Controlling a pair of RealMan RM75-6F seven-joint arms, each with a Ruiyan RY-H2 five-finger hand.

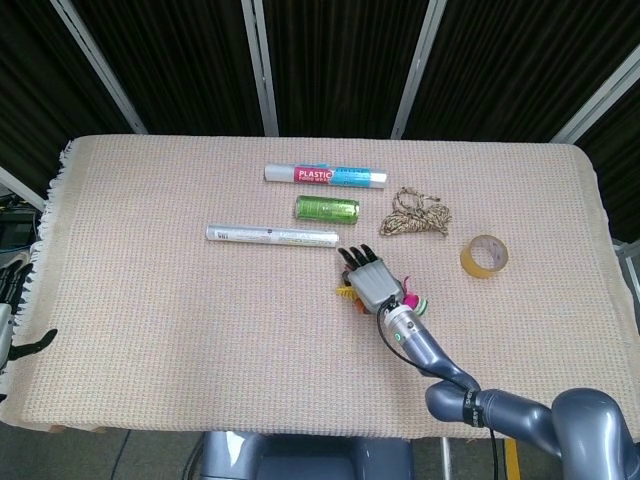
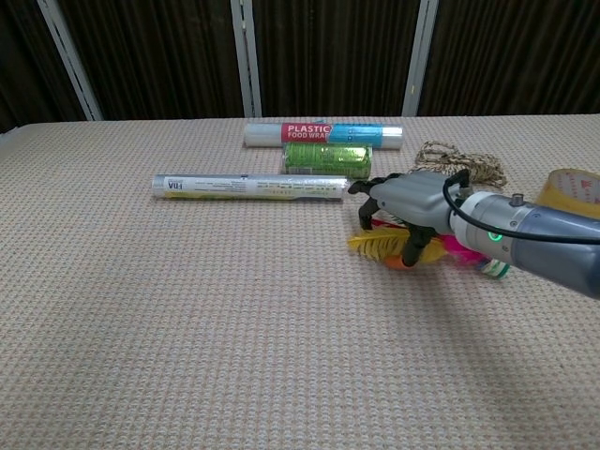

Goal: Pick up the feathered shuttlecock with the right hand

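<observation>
Shuttlecock (image 2: 380,246) lies on the table (image 1: 150,300) directly under my right hand (image 1: 371,283), feathers toward the silver roll (image 1: 271,236), base away. Fingers curl down over it; firm hold — cannot tell. Left hand (image 1: 8,322) far off.

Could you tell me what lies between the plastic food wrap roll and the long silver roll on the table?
A short green roll lies between the plastic food wrap roll and the long silver roll, toward their right ends. The head view shows this most plainly.
</observation>
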